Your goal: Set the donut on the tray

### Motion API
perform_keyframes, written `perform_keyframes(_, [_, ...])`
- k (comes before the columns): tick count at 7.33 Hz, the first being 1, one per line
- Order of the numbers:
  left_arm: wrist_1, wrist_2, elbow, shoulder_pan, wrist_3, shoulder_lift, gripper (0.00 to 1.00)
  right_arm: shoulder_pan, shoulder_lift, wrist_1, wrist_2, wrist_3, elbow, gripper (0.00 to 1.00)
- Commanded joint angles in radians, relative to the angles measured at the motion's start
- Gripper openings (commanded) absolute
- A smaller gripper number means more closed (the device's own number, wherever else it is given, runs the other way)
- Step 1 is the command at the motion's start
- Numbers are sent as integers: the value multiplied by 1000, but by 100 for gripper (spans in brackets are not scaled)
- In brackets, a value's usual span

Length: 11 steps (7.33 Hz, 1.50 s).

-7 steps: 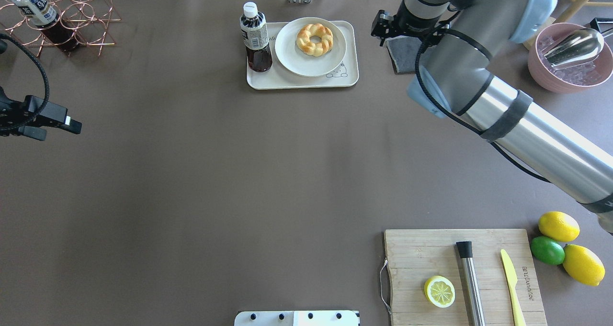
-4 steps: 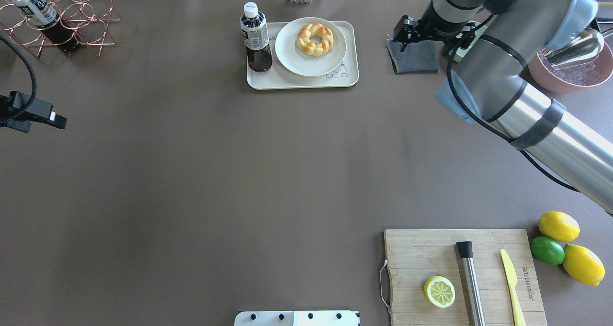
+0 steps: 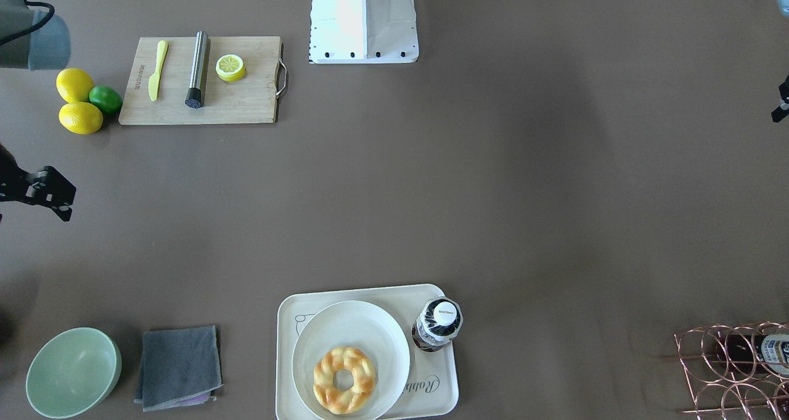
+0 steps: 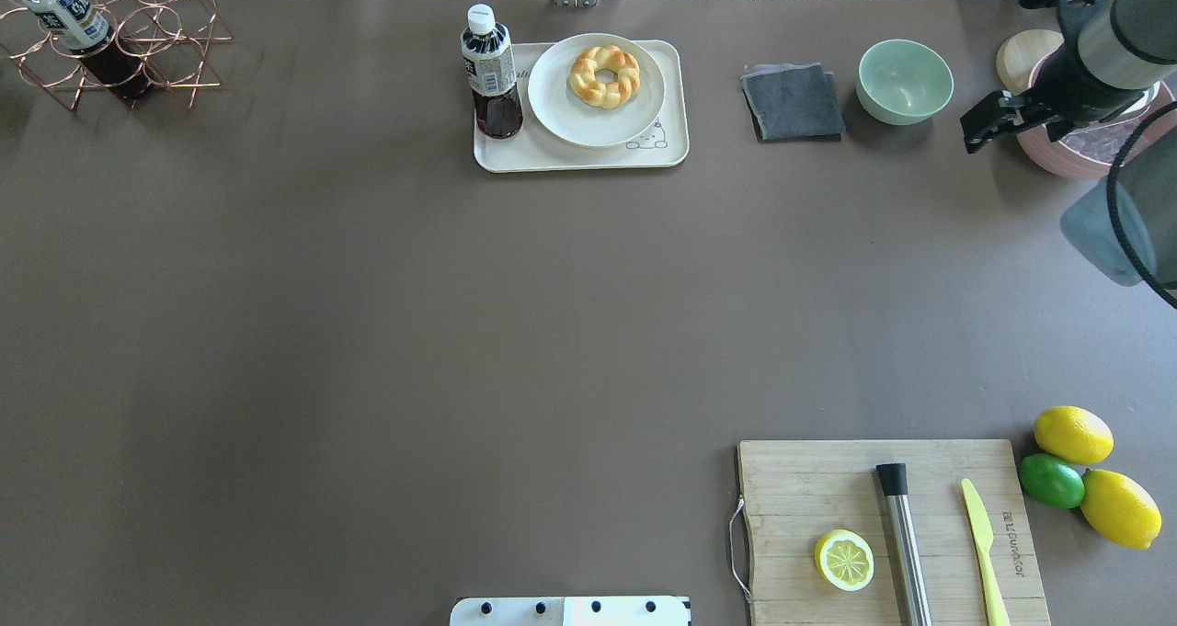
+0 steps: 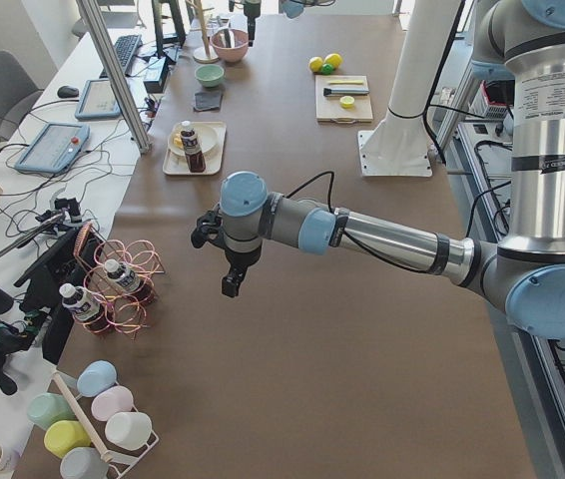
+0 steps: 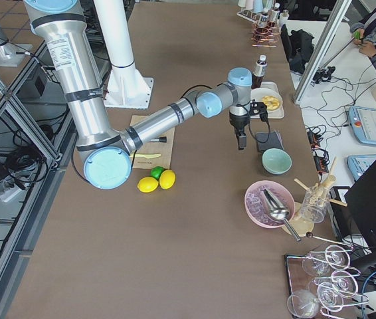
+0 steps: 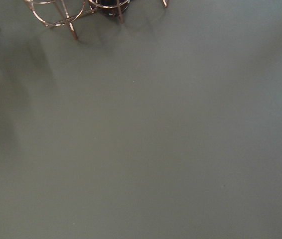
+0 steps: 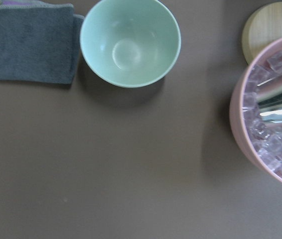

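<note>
The donut (image 4: 604, 76) sits on a round white plate (image 4: 561, 111), and the plate lies on the tray (image 4: 515, 154), near the top centre of the overhead view. A dark bottle (image 4: 490, 70) with a white cap stands upright on the same tray, just left of the plate. In the front-facing view the tray is at the bottom centre, with its grey script showing beside the plate.

Neither arm is near it. The right claw (image 4: 979, 130) hangs over the desk (image 4: 460, 332) at the upper right of the overhead frame, well apart from the tray and holding nothing. It is just beside a pink bowl of ice (image 8: 240, 129) and to the right of a pale green bowl (image 4: 905, 79) and a folded grey cloth (image 4: 793, 102). Its jaws are wide open.

The left claw (image 5: 231, 284) is out of the overhead frame. The left side view shows it pointing down above bare desk beside a copper wire rack (image 5: 128, 284) holding bottles. I cannot tell how its jaws stand.

A wooden cutting board (image 4: 809, 488) with a lemon half (image 4: 844, 560) lies at the lower right of the overhead view.
</note>
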Motion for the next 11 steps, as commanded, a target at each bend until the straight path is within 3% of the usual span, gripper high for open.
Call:
perform_keyframes(1, [6,-5,31,-73,89,59,97,183,-153,1,121,-291,24,100])
perform_keyframes(3, [-2,-9,37,-73,97,80,97,320,-254,4,173,-473,24,100])
perform_keyframes(5, [-5,0,29,-76,98,82,97,377,-311,11,216,-518,30,100])
perform_keyframes(11, [-3,1,31,-85,97,76,97,355,-323,30,257,-514,-48,100])
